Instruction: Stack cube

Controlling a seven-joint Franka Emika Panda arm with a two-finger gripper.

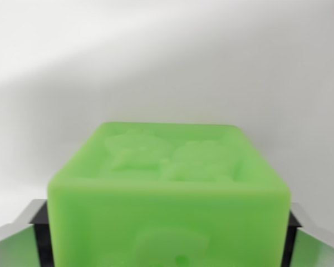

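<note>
Your hand (170, 236) is closed on the translucent green plastic cube with embossed faces (170, 194), which sits squarely between its fingers (14, 242), gripped by opposite sides, presumably for stacking; white counter (167, 67) lies beyond.

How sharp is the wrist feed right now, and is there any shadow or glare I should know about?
Wrist view: the green cube fills the lower frame and is soft, its embossed relief smeared; the jaws at the bottom corners are blurred too, pressed against its sides; the white surface carries a broad diagonal shadow band, brighter at upper left; no hard glare, only a green tint reflected on the jaws.
</note>
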